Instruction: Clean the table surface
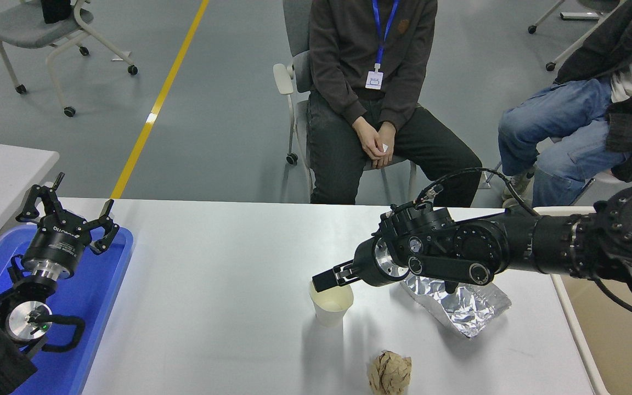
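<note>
The table surface (212,307) fills the lower half of the frame, from the blue tray (102,296) at the lower left to the beige bin (618,334) at the lower right edge. Two people sit beyond its far edge, at the top of the frame.

The right arm (541,249) enters from the right edge and stretches leftward across the middle of the frame, passing over a crumpled foil wrapper (467,307) that lies right of centre. The left gripper (66,219) is parked at the lower left over the tray, its fingers spread wide and empty.

A white paper cup (331,304) stands upright just below the middle of the frame, mouth up. Below it and a little to the right, near the bottom edge, sits a brown paper ball (389,373).

The right gripper (327,281) ends right at the cup's far rim, touching or just above it. From this angle I cannot tell how far its fingers are parted, or whether they have the rim yet.

The cup sits directly under and just ahead of the gripper tip, so this arm is far nearer than the parked one. A hold on the rim probably needs only a short drop.
</note>
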Available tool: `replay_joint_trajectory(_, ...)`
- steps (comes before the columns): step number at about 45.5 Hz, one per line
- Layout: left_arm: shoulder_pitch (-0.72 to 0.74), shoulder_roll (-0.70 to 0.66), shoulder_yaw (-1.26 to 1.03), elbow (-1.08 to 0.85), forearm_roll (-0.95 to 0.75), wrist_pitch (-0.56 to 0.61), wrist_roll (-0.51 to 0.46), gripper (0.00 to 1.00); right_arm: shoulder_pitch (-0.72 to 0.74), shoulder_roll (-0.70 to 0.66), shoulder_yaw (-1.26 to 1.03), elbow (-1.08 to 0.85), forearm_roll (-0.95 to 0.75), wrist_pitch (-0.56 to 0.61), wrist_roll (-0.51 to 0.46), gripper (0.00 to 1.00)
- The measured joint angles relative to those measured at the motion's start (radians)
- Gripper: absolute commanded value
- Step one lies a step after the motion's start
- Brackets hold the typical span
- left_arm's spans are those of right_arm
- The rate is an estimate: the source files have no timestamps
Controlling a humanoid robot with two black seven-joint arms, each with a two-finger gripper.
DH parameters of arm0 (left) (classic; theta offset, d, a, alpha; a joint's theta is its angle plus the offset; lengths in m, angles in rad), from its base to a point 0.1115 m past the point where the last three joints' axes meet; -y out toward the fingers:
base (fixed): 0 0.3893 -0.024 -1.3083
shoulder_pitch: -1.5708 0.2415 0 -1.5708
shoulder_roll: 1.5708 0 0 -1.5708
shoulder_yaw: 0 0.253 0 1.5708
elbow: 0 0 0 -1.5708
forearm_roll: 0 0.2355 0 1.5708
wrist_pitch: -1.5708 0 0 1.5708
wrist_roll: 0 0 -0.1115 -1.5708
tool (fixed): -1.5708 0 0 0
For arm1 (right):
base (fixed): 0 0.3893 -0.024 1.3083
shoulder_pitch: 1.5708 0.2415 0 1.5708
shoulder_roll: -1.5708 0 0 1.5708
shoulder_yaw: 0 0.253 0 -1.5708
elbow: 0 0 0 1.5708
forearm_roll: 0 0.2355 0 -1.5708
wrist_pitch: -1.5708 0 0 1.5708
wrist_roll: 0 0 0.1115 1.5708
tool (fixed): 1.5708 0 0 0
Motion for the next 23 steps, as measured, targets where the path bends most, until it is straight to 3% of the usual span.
replay_joint_trajectory(23, 0.000, 0.000, 0.000, 0.000, 0.000, 0.000, 0.000, 1.00, -0.017, 0.037, -0.053, -0.057, -0.057, -0.001, 0.008, 0.96)
